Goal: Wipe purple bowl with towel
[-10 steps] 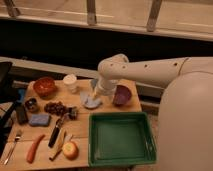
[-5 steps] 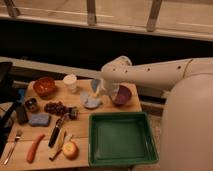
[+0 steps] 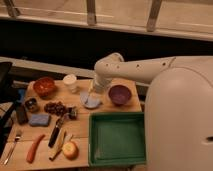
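Observation:
The purple bowl (image 3: pixel 120 94) stands on the wooden table (image 3: pixel 75 95) near its back right corner, upright and with nothing in it that I can see. Just left of the bowl lies the towel (image 3: pixel 91 102), a small crumpled light blue-grey cloth. My gripper (image 3: pixel 92 95) hangs from the white arm, pointing down right over the towel's back edge, a short way left of the bowl. Its fingers look open. The towel still rests on the table.
A green tray (image 3: pixel 118 159) fills the front right. A red-orange bowl (image 3: pixel 45 86) and a white cup (image 3: pixel 71 82) stand at the back left. Dark grapes (image 3: pixel 56 107), a blue sponge (image 3: pixel 39 120), a knife (image 3: pixel 56 133), an apple (image 3: pixel 70 149) and a fork (image 3: pixel 12 145) lie on the left half.
The arm's elbow has swung a little to the left. The gripper stays over the towel, and the towel and bowl have not moved.

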`<control>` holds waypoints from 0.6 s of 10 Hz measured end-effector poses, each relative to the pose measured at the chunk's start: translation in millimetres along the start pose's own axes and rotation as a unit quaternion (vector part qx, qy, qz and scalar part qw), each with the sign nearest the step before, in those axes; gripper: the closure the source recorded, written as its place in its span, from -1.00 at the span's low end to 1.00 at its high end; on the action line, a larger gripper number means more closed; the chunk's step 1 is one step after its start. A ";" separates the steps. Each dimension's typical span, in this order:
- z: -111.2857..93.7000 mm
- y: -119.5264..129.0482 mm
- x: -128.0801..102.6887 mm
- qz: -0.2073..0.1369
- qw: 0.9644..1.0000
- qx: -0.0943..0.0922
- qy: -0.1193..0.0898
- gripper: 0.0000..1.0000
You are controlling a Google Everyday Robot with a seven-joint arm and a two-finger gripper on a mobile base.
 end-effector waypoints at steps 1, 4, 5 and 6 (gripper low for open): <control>7.9 4.4 -2.2 -0.004 1.000 -0.009 0.005 -0.30; 35.1 -2.1 0.3 0.003 0.999 -0.024 0.022 -0.30; 41.7 -0.5 2.0 0.007 0.999 -0.031 0.024 -0.30; 51.1 -3.7 5.8 0.018 0.999 -0.042 0.031 -0.30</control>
